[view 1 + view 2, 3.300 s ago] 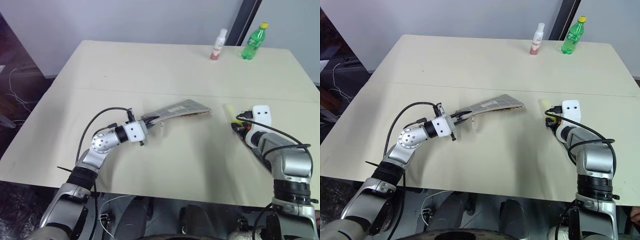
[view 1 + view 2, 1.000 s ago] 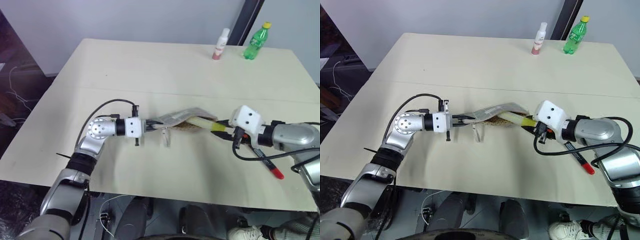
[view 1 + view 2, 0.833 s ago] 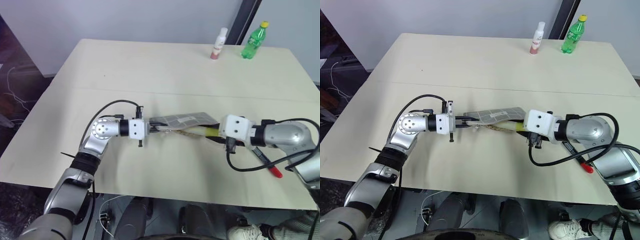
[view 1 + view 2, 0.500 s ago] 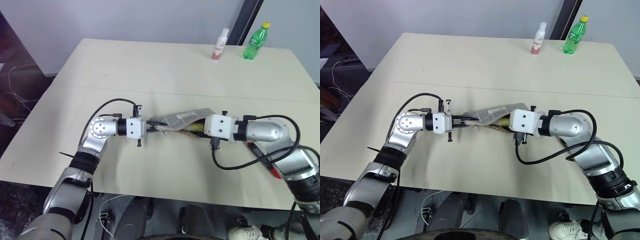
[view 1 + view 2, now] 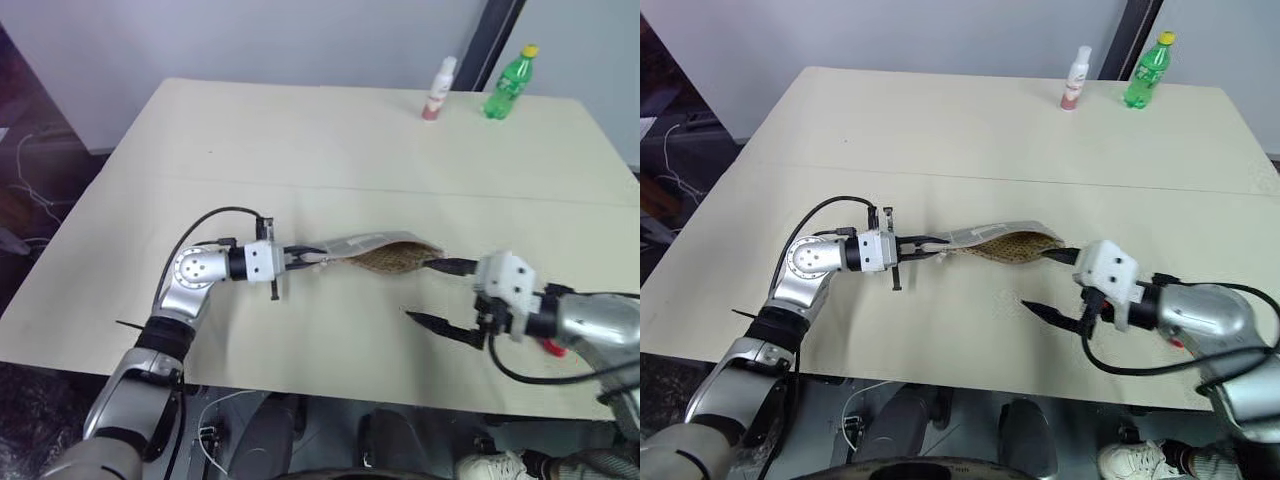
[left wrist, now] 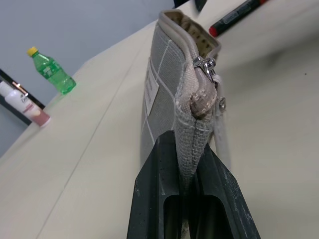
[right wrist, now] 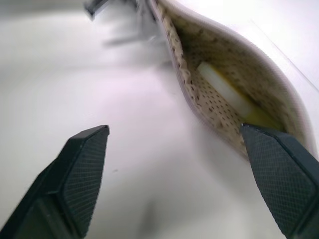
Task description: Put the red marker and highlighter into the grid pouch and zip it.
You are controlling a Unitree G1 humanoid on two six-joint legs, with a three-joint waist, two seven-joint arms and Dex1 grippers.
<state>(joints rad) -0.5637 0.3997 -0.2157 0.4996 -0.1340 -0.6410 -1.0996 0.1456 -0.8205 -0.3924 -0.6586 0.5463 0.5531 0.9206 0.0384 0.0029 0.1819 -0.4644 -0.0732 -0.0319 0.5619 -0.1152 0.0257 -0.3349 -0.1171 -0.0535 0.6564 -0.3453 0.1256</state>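
The grid pouch (image 5: 375, 252) is held up above the middle of the table (image 5: 300, 150) with its mouth gaping toward the robot's right; the highlighter (image 7: 227, 97) is lying inside it, visible against the dotted lining in the right wrist view; the left gripper (image 6: 192, 164) is pinching the pouch's zipper-end corner, fingers clamped together on the fabric; the right gripper (image 5: 440, 296) is hovering just beside the open mouth, its two black fingers spread wide apart and holding nothing; the red marker (image 6: 238, 13) is lying on the table beyond the pouch, near the right arm; a green bottle (image 5: 505, 80) and a pink-and-white bottle (image 5: 437, 88) are standing at the far edge.
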